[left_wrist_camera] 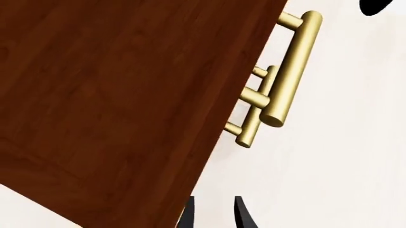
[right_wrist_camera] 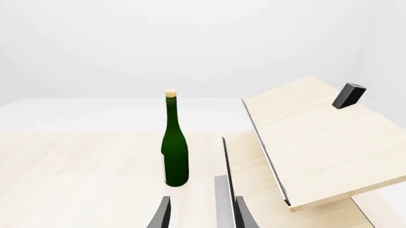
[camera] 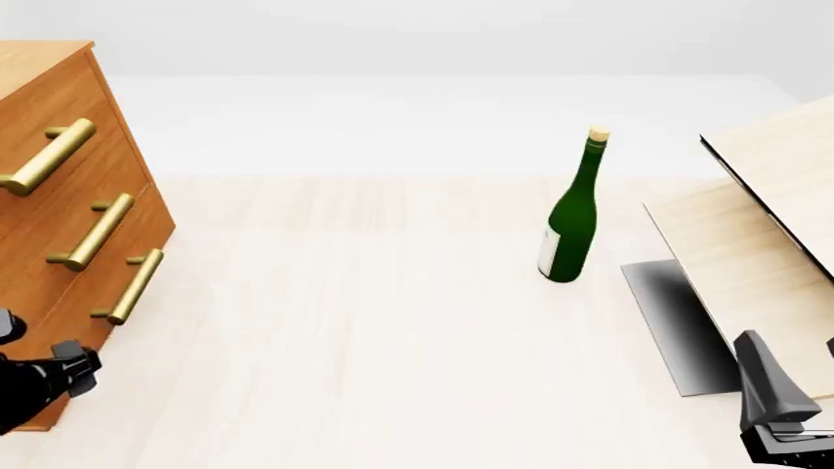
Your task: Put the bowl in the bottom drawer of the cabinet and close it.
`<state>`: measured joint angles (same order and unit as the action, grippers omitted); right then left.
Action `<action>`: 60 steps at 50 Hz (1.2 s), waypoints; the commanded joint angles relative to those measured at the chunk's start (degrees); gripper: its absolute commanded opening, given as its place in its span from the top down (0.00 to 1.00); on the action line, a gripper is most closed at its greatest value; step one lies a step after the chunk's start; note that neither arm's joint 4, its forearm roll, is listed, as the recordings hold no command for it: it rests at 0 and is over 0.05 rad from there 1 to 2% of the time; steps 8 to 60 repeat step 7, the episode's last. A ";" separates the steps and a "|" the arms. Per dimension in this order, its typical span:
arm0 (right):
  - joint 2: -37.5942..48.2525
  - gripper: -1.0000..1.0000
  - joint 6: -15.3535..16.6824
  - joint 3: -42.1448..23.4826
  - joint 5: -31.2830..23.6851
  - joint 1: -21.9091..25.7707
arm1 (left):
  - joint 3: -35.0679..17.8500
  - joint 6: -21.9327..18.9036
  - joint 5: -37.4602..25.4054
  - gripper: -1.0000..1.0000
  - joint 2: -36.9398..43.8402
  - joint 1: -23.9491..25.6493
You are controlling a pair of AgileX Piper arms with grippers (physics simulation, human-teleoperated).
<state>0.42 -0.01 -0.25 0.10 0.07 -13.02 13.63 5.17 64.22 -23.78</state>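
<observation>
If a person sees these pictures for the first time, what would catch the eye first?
Probably the green bottle, standing upright alone in the middle of the pale table. Next, the orange-brown cabinet at the left edge, its three brass handles stacked, all drawers shut. On the right, pale wooden boards lie tilted.

Orange-brown cabinet (camera: 59, 176) far left, upright, bottom drawer (camera: 111, 293) shut (brass bar handle), bowl unseen.

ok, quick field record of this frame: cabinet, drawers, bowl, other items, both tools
cabinet: left side of table, upright
drawers: all three look closed, brass handles facing right
bottom drawer: closed, handle untouched
bowl: not visible in any view
bottle: green, corked, standing upright mid-right
boards: pale wood, tilted, right side
left tool: near cabinet's lower corner, open, empty
right tool: open, empty
</observation>
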 commanded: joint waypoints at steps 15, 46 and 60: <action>0.00 0.00 0.00 0.00 0.00 0.01 | -2.49 -19.51 2.15 0.00 -2.56 -9.70; 0.00 0.00 0.00 0.00 0.00 0.01 | -2.49 -19.51 2.15 0.00 -2.56 -9.70; 0.00 0.00 0.00 0.00 0.00 0.01 | -2.49 -19.51 2.15 0.00 -2.56 -9.70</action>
